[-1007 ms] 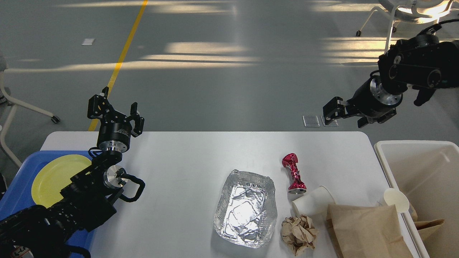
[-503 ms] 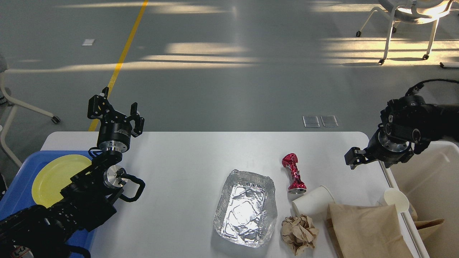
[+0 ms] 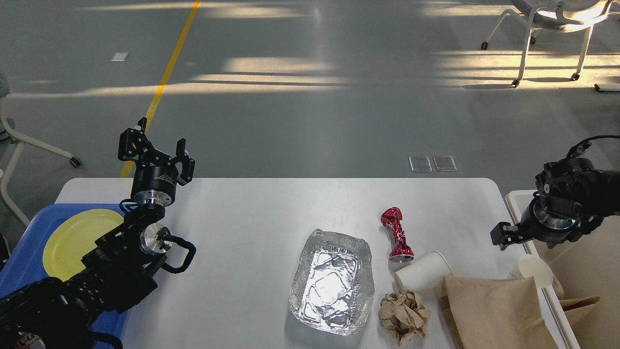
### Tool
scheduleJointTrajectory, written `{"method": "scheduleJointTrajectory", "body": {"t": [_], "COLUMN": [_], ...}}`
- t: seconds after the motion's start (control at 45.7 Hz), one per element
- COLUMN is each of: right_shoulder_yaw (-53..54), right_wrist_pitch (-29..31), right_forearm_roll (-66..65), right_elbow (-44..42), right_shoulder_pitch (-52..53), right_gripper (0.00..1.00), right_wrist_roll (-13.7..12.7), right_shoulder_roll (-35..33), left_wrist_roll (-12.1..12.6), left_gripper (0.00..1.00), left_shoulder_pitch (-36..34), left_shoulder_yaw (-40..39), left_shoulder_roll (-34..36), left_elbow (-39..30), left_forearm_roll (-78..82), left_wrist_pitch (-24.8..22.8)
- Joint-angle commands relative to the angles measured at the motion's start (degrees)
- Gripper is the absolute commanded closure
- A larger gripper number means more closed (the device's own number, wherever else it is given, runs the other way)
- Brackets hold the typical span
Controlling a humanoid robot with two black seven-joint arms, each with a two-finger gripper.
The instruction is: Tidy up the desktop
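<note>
The white desktop (image 3: 242,223) carries a crumpled foil tray (image 3: 332,282), a crushed red can (image 3: 397,233), a white paper cup (image 3: 422,272) on its side, a ball of brown paper (image 3: 403,316) and a flat brown paper bag (image 3: 494,312). My left gripper (image 3: 156,152) stands open and empty above the table's far left corner. My right gripper (image 3: 501,235) hovers low over the right edge of the table, beside the bin, well right of the can. It is small and dark, so its fingers cannot be told apart.
A white bin (image 3: 581,213) stands off the right edge with a paper cup (image 3: 535,270) leaning at its rim. A blue tray (image 3: 19,276) holding a yellow plate (image 3: 72,242) sits at the left. Chairs stand on the floor beyond.
My right arm has swung down and rightward from high above the far right corner to just over the table's right edge. The left arm and all objects stayed still.
</note>
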Motion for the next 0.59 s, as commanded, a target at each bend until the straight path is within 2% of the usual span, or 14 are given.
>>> {"method": "scheduleJointTrajectory", "body": {"t": [0.0, 0.263, 0.569], "right_shoulder_yaw": [-0.28, 1.12, 1.56], "right_wrist_pitch": [0.16, 4.11, 3.06], "right_forearm_roll": [-0.02, 1.65, 9.39], "right_elbow": [3.22, 6.66, 2.53], "right_shoulder_pitch": [1.56, 4.82, -0.8], "right_gripper": [0.02, 0.02, 0.03], "right_wrist_roll": [-0.05, 0.12, -0.05], "right_shoulder_roll": [-0.91, -1.87, -1.35], "left_wrist_roll": [0.0, 0.0, 0.0], "left_gripper": [0.03, 0.03, 0.03], "left_shoulder_pitch": [0.0, 0.0, 0.0], "left_shoulder_yaw": [0.0, 0.0, 0.0], "left_shoulder_roll": [0.0, 0.0, 0.0], "left_elbow": [0.0, 0.0, 0.0], "left_forearm_roll": [-0.01, -0.01, -0.01], "left_wrist_pitch": [0.0, 0.0, 0.0]}}
